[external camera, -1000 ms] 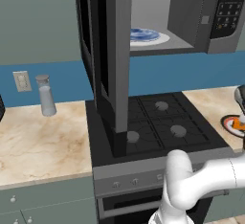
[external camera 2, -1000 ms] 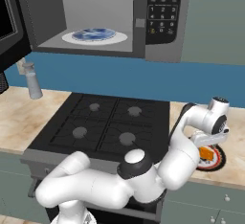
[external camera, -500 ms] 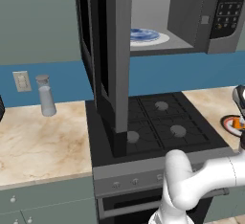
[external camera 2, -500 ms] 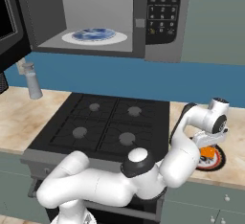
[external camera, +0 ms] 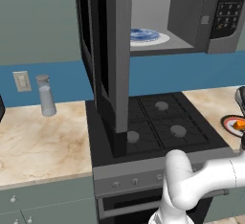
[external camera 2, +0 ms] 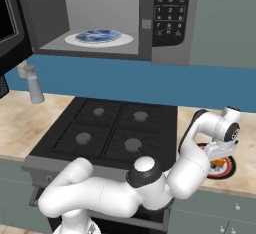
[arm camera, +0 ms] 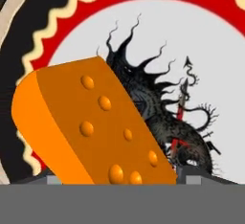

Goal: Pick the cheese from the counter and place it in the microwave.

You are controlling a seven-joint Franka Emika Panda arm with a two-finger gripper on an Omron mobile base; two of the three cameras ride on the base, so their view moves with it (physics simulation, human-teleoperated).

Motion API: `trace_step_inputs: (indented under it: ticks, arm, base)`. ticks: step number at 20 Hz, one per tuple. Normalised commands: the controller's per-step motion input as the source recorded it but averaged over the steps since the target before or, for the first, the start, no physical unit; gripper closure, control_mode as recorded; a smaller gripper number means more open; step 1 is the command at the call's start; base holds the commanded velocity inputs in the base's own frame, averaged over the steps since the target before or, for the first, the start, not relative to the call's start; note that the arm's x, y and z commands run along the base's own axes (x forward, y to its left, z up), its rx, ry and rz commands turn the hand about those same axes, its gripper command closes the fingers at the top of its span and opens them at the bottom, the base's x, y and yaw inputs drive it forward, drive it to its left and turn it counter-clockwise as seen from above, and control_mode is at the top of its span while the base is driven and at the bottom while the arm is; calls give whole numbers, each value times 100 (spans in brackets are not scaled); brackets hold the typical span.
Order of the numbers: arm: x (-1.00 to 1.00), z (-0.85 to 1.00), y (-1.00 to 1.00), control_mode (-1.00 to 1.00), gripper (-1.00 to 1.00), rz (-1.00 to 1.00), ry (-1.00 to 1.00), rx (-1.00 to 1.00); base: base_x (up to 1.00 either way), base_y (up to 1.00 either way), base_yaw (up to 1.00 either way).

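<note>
The task is judged to be at its first stage: the cheese (arm camera: pixel 91 127), an orange wedge with small round dimples, is seen lying on a red-rimmed plate (arm camera: pixel 210 50) with a black dragon-like drawing, which rests on the counter (external camera 2: pixel 235 178) to the right of the stovetop (external camera 2: pixel 112 130). In the hand view the wedge is seen very close, between the two dark finger tips at the bottom; whether the gripper (external camera 2: pixel 218 158) is already pressed on it or merely set around it cannot be told, and the cheese is not seen lifted off the plate. Grasping, lifting, carrying up and to the left, and setting down inside are judged to be left. The microwave (external camera 2: pixel 170 23) is mounted above the stovetop with its door (external camera: pixel 107 65) swung wide open to the left, and a blue-and-white patterned plate (external camera 2: pixel 99 36) is seen on its pale floor. The beige marbled counter is continued on the left of the black gas stovetop, where a shaker-like container (external camera: pixel 46 95) is stood near a blue backsplash (external camera: pixel 67 82) with a wall socket (external camera: pixel 21 81). Grey-green cabinets (external camera: pixel 43 204) are seen below.
</note>
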Motion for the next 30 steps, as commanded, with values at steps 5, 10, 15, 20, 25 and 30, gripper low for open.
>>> trace_step_inputs:
  ticks: [5, 10, 15, 20, 25, 30]
  arm:
    - [-13, 0, 0, -100, 100, 4, 0, 10]
    - [-22, 1, 0, -100, 100, 3, -1, 10]
    - [-72, 48, 14, -100, 100, 3, 0, 10]
    - [-90, 79, 44, -100, 100, 0, 0, 4]
    - [-83, 52, 96, -100, 100, -12, -2, 5]
    - [-70, 29, 100, -100, 100, -30, -15, 2]
  base:
    - [0, 0, 0]
    - [0, 0, 0]
    - [0, 0, 0]
    - [0, 0, 0]
    - [0, 0, 0]
    - [0, 0, 0]
